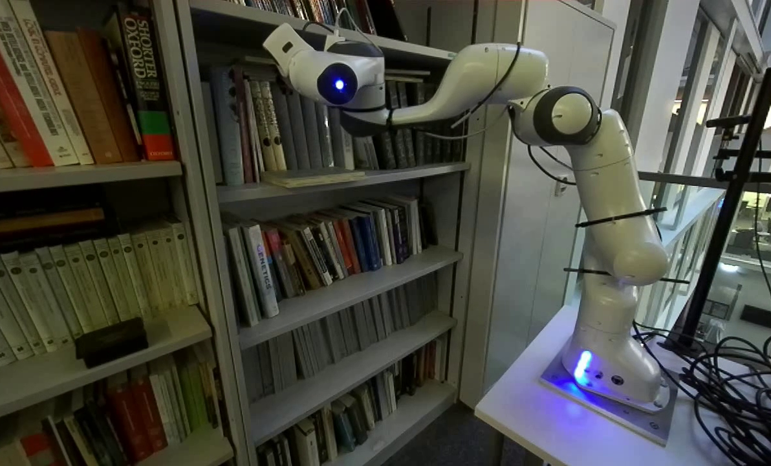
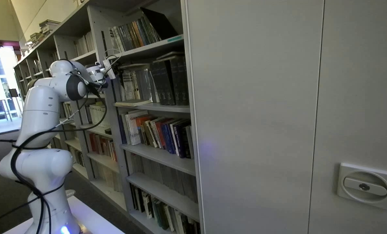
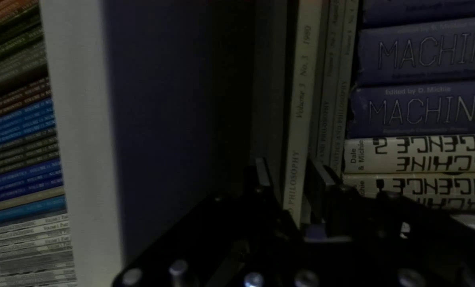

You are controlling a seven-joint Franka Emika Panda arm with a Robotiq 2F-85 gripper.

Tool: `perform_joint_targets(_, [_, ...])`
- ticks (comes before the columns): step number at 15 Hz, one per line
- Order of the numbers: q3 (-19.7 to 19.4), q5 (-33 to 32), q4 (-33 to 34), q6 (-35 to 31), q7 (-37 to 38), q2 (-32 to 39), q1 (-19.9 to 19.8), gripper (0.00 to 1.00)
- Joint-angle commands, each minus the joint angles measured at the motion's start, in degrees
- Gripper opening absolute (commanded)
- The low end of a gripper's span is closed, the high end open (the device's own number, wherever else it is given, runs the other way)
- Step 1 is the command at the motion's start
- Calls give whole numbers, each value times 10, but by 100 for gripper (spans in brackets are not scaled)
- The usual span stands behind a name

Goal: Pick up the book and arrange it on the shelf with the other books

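Observation:
In the wrist view my gripper (image 3: 288, 167) stands partly open, its dark fingers on either side of a thin pale book (image 3: 303, 75) whose spine reads PHILOSOPHY, with a visible gap on each side. How deep the fingertips reach along it I cannot tell. This volume appears to lie flat above the upright row. The shelf (image 1: 418, 173) is grey metal, with the other books (image 1: 301, 129) standing on its tiers. The wrist view also shows books lettered MACHINE (image 3: 424, 107). In an exterior view the gripper (image 2: 117, 69) is small and dark at the shelf's opening.
Close beside the gripper runs the edge of the upper tier (image 3: 82, 159). Another pale book (image 1: 314, 177) lies flat on the tier below the arm. A bookcase with red and cream volumes (image 1: 17, 97) adjoins, and a cabinet door (image 2: 255, 97) flanks the shelf.

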State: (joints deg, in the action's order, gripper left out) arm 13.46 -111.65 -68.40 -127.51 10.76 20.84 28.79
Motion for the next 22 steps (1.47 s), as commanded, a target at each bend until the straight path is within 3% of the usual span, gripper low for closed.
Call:
perform_joint_targets(1, [-4,-9,-69,22,29,-52,-1,7])
perform_joint_targets(4, [-4,-9,-85,31,37,-62,-1,0])
perform_joint_targets(11, [-4,-12,-95,34,39,-68,0,3])
perform_joint_targets(22, [9,-12,-28,4,-6,-30,-18,3])
